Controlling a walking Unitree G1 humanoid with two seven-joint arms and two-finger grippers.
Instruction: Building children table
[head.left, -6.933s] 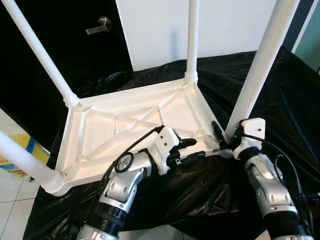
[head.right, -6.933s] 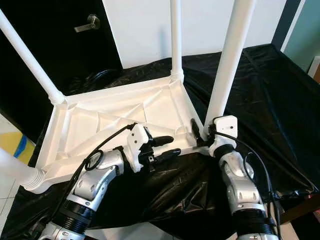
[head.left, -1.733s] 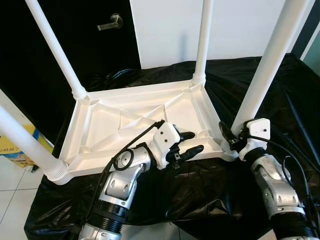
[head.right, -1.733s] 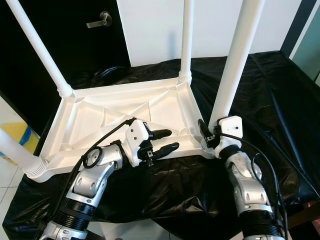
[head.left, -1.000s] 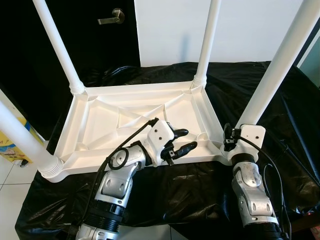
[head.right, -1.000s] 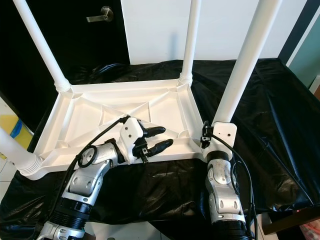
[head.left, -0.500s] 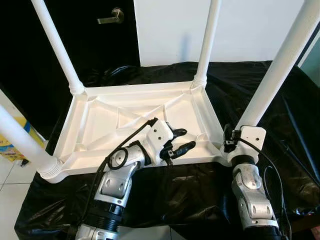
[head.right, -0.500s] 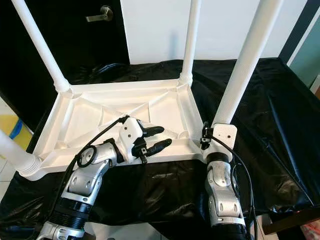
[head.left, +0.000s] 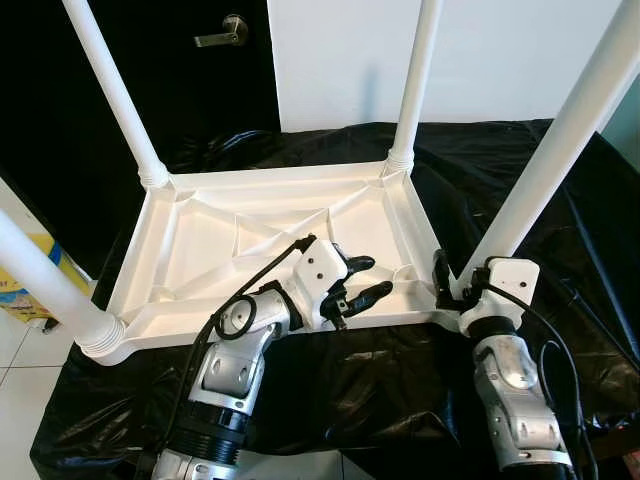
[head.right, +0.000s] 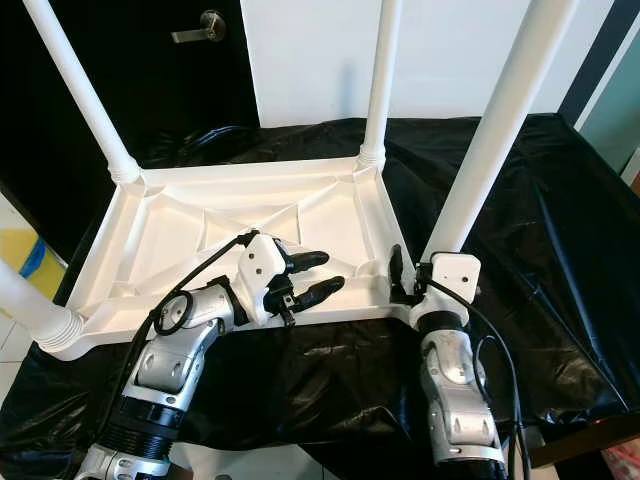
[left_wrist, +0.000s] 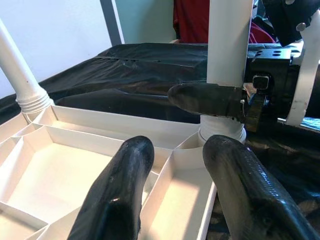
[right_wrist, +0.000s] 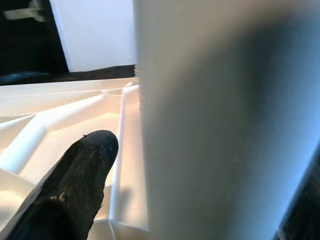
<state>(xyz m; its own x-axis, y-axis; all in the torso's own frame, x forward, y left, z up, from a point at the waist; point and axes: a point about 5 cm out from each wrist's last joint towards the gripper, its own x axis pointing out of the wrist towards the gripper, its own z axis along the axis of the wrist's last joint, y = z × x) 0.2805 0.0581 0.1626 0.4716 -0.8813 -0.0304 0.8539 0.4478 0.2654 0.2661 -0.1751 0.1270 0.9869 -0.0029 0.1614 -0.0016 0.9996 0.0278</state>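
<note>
The white plastic table (head.left: 200, 250) lies upside down on a black sheet, its legs pointing up. My right gripper (head.left: 462, 285) is at the base of the near right leg (head.left: 545, 170). One black finger (head.left: 440, 275) lies against the leg's left side and the other is hidden behind the leg. In the right wrist view that leg (right_wrist: 225, 125) stands right beside the finger (right_wrist: 75, 180). My left gripper (head.left: 375, 277) is open just above the table's near rim, with nothing between its fingers (left_wrist: 132, 165).
The other legs rise at the far right (head.left: 412, 90), far left (head.left: 115, 95) and near left (head.left: 45, 290). The black sheet (head.left: 560, 240) spreads to the right. A dark door with a handle (head.left: 222, 30) is behind, and a yellow box (head.left: 20, 300) sits on the floor at left.
My right wrist has turned at the leg base, and its black finger now shows to the left of the leg. The left gripper has hardly moved.
</note>
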